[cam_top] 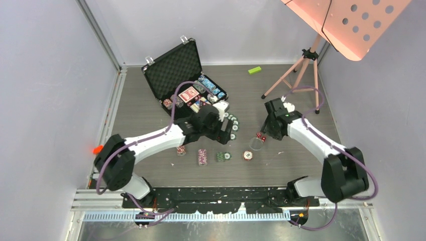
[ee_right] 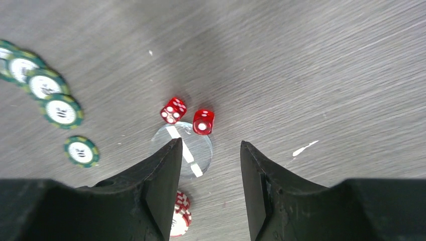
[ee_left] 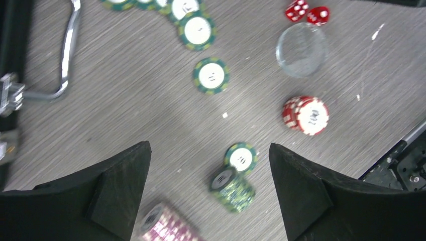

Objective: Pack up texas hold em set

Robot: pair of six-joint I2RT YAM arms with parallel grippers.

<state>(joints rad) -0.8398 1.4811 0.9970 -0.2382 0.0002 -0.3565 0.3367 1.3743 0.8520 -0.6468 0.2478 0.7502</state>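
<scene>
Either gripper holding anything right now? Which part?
Nothing held. Left gripper open over the green chip stack; right gripper open, empty, near the red dice.

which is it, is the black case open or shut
Open. The case has its lid tilted back with the foam showing, and cards and chips lie in the base.
</scene>
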